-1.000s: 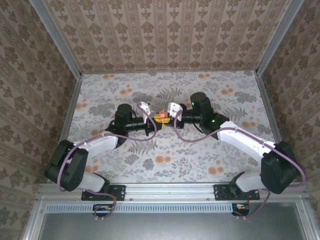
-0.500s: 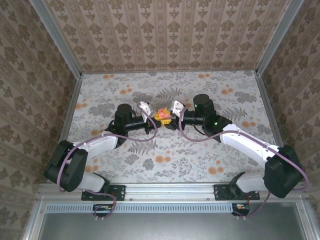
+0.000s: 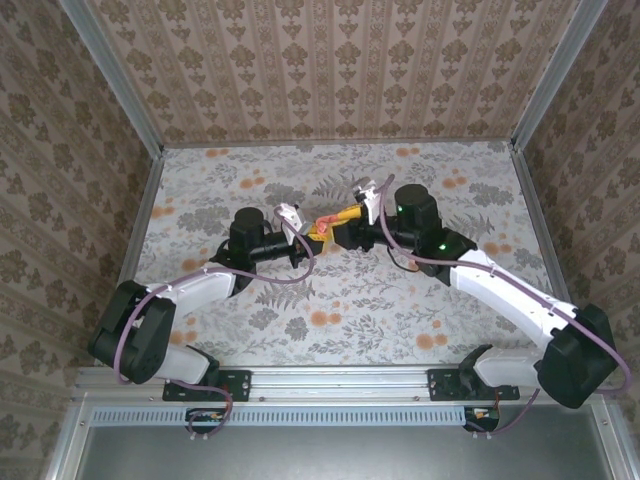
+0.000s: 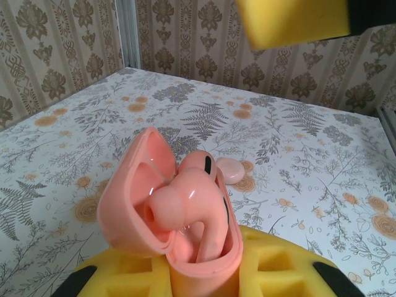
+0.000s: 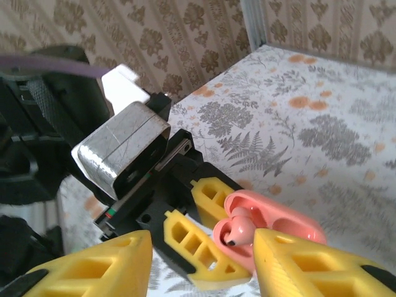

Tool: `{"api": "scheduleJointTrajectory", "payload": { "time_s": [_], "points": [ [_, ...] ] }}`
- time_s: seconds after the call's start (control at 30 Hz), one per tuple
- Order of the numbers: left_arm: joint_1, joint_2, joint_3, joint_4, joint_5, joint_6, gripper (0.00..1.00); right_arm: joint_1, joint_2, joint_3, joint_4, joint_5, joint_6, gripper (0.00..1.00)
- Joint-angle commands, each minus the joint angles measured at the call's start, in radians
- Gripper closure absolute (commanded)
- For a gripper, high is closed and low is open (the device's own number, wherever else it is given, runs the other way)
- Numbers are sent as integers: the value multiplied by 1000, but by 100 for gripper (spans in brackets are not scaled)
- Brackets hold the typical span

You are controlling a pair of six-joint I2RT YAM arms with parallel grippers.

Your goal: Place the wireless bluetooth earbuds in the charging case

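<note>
Since a second ago the right arm has drawn back from the case. Its claw [image 5: 203,240] was level with the left one and close against the case; it now sits higher and a little farther off, tilted down toward the case, with its yellow fingers spread wider. The left arm has stayed where it was.

The left claw [image 3: 316,234] is clamped on the charging case [image 4: 201,266] and holds it off the floral tabletop [image 3: 380,310], near the middle. In the left wrist view we see its yellow pads [image 4: 291,266] pressing the base from both sides. The lid [image 4: 133,185] stands open, swung back to the left in that view. Two earbuds stand in the base, one behind the other, with their rounded heads above the rim; we cannot tell whether they are fully seated. Beyond the case a small pale pink rounded piece [image 4: 230,170] lies on the tabletop, apart from the case. We cannot tell what it is.

The right claw is moderately wide and holds nothing. In the right wrist view its two fingers frame the open case from above, with an earbud's head showing between them. One of those fingers shows at the top of the left wrist view, above the case and not touching it.
</note>
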Motion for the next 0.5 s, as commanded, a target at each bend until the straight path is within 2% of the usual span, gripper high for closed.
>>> {"api": "scheduleJointTrajectory", "payload": {
  "time_s": [0.0,0.2,0.47],
  "points": [
    [3,-24,1,8,16,25,82,3,-51,22,-90,37,242,55],
    [3,-23,5,11,23,23,82,4,-20,54,-115,16,484,60],
    [3,-23,9,13,41,17,82,7,60,142,-167,6,549,62]
  ]
}}
